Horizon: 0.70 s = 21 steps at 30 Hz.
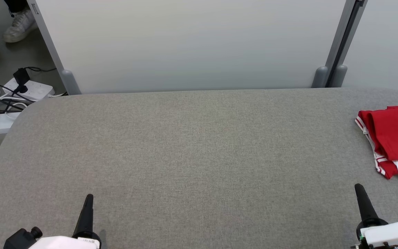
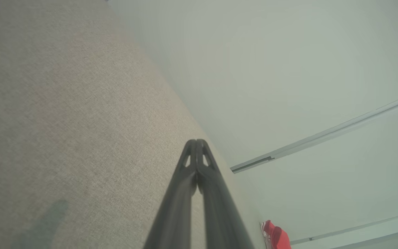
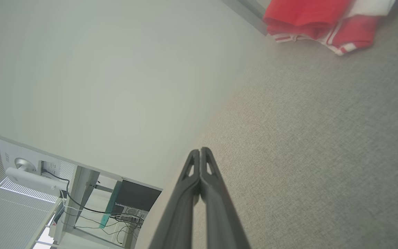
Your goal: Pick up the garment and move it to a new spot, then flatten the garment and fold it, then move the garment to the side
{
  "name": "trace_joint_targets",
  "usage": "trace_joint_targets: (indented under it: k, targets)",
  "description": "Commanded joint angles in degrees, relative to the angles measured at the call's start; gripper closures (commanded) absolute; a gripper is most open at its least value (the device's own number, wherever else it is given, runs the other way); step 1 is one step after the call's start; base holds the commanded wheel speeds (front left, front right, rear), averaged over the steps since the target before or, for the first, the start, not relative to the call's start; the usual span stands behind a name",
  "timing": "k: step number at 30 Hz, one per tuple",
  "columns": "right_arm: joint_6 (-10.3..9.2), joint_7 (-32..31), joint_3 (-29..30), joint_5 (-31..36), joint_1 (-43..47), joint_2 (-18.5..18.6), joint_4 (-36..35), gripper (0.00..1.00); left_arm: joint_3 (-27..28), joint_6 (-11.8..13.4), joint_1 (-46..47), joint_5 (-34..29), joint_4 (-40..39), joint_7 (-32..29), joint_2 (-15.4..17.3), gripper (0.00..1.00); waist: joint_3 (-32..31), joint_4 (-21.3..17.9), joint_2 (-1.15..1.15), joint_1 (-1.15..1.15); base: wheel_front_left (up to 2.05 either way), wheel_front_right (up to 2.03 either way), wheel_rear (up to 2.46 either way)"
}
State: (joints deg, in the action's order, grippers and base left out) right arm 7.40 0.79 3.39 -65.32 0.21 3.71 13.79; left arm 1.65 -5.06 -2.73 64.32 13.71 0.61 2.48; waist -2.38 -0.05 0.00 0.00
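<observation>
Lying on the floor off the far left corner of the grey table [image 1: 199,145], a white power strip [image 1: 29,89] trails black cables. The left gripper [image 1: 89,197] hangs over the table's near left edge, its 2 fingers pressed together on nothing. The right gripper [image 1: 358,187] hangs over the near right edge, likewise clenched and empty. The red-and-white garment [image 1: 394,135], folded, rests at the table's right edge, beyond the right gripper and apart from it.

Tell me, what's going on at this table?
Nothing is being handled right now. A red and white garment lies in a folded bundle at the right edge of the grey table. The robot's left pincer and right pincer are both shut and empty, near the front edge, apart from the garment.
</observation>
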Motion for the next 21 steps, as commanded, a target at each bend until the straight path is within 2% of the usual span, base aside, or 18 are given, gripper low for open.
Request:
trace_joint_targets:
  k: [1, 21]
  targets:
    - [0.06, -0.6, -0.4, -1.5, -2.9, 0.4, -1.3, 1.0, 1.6, -0.7, 3.7, 1.4, -1.2, -0.3, 0.3, 1.0, 0.1, 0.0, 0.0, 0.0, 0.0, 0.0, 0.0]
    - [0.08, -4.1, 1.5, -14.6, -4.7, -0.2, -0.5, 1.0, 3.3, -1.6, 6.4, 15.1, -0.4, -3.8, 0.3, 1.0, 1.3, 0.0, 0.0, 0.0, 0.0, 0.0, 0.0]
